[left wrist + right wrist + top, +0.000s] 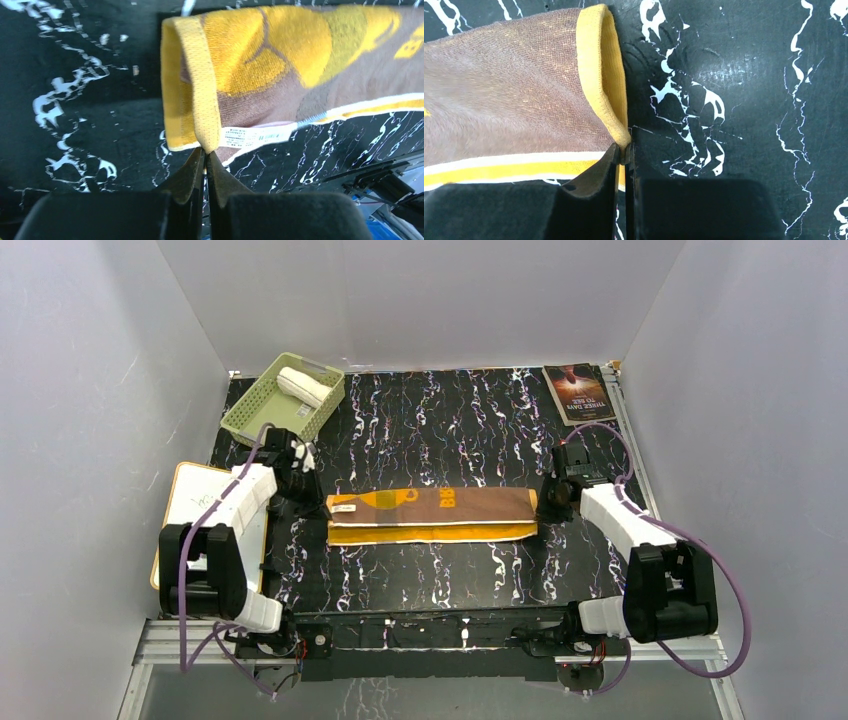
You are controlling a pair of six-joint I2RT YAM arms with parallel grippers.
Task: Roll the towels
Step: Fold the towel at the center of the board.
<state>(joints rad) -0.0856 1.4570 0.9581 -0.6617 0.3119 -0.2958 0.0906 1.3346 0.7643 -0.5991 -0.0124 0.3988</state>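
The mustard-yellow towel (430, 513) with its tan-brown side up lies folded lengthwise across the middle of the table. My left gripper (318, 502) is shut on its left end; in the left wrist view (206, 151) the jaws pinch the yellow hem (202, 95), lifted into a fold, beside a white label (252, 135). My right gripper (547, 505) is shut on the towel's right end; in the right wrist view (624, 150) the jaws pinch the yellow hem (601, 75). The cream-white towel (303, 386) lies rolled in the green basket (252, 410) at the back left.
A dark-covered book (578, 392) lies at the back right corner. A white board with a tan rim (190, 502) lies at the left edge under the left arm. Grey walls close in the table on three sides.
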